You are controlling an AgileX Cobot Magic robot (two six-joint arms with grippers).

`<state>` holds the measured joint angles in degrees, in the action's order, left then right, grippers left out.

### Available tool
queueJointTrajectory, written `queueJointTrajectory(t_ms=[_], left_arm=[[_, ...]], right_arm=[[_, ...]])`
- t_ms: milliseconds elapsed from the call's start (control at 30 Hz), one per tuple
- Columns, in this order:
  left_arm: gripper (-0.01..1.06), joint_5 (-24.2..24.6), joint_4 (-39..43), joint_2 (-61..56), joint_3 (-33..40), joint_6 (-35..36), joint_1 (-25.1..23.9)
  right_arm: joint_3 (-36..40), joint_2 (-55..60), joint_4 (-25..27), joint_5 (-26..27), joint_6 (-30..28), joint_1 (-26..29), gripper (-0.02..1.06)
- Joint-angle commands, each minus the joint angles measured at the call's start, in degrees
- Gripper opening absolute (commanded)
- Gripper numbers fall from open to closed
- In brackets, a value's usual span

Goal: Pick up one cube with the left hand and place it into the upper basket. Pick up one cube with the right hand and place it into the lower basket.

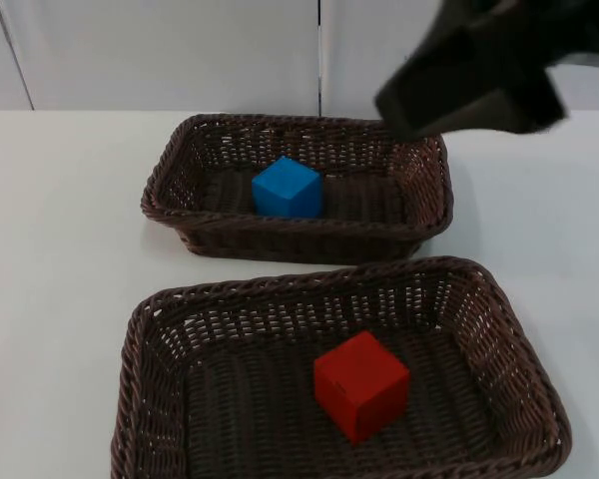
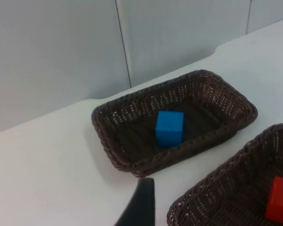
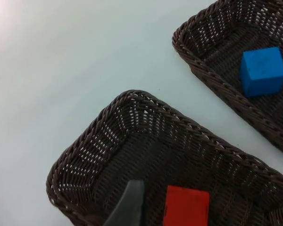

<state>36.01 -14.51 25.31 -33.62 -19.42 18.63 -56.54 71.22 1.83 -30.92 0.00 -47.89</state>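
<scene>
Brown wicker upper basket (image 1: 180, 160) holds a blue cube (image 1: 288, 188); the lower basket (image 1: 145, 329) holds a red cube (image 1: 361, 385) (both resting on the basket floors). Right gripper (image 3: 127, 207) hovers high up at the back right, left gripper (image 2: 141, 205) over the white table (image 1: 60, 249); neither grips anything.

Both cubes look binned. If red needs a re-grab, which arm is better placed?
Right, likely. The right gripper hangs high up, away from the red cube, but faces the brown wicker lower basket; the left gripper sits over the white table, outside both baskets.
</scene>
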Motion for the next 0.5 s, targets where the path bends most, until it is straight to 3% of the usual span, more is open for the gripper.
queueJointTrajectory(t_ms=[0,467], left_arm=[[0.83,2.8,0.7,-0.4,0.3,0.3,0.2],[0.83,7.4,0.4,-4.4,0.3,1.5,0.2]], right_arm=[[3.6,-4.2,-0.2,2.3,-0.9,-0.1,0.85],[11.6,-17.6,-1.8,2.6,-0.9,-0.1,0.85]])
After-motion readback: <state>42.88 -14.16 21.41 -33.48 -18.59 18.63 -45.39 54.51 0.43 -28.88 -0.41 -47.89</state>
